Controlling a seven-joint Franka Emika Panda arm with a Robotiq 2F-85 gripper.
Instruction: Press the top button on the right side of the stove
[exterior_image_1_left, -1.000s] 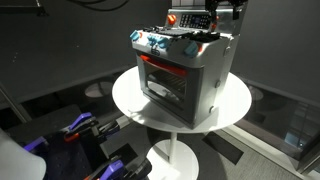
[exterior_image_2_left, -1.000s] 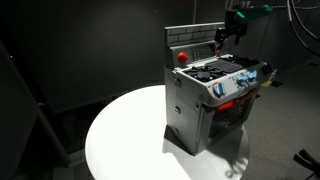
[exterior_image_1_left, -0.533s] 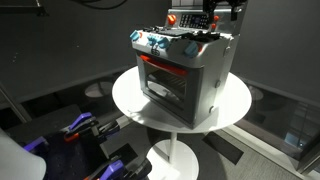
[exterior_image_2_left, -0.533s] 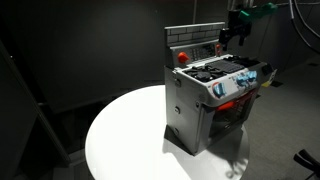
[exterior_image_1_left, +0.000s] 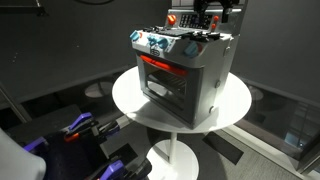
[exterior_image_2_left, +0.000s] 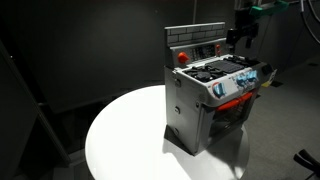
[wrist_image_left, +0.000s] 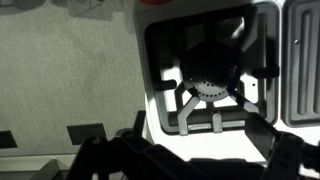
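Observation:
The silver-grey stove (exterior_image_1_left: 185, 70) stands on a round white table (exterior_image_1_left: 128, 98) and shows in both exterior views (exterior_image_2_left: 205, 100). It has a dark oven window with a red handle above it, blue-white knobs and an upright back panel with a red button (exterior_image_2_left: 181, 57). My gripper (exterior_image_1_left: 208, 22) hangs above the rear of the stove top, near the back panel's far end (exterior_image_2_left: 240, 42). The wrist view looks down on a black burner (wrist_image_left: 205, 85) beside a ridged grey plate, with my dark fingers (wrist_image_left: 200, 142) spread apart, empty and touching nothing.
The table (exterior_image_2_left: 120, 130) has bare white surface around the stove. Dark curtains enclose the area. Blue and red objects (exterior_image_1_left: 80, 128) sit on the dark platform at my base.
My gripper has risen a little and shifted sideways along the back panel, away from the red button. The stove has not moved.

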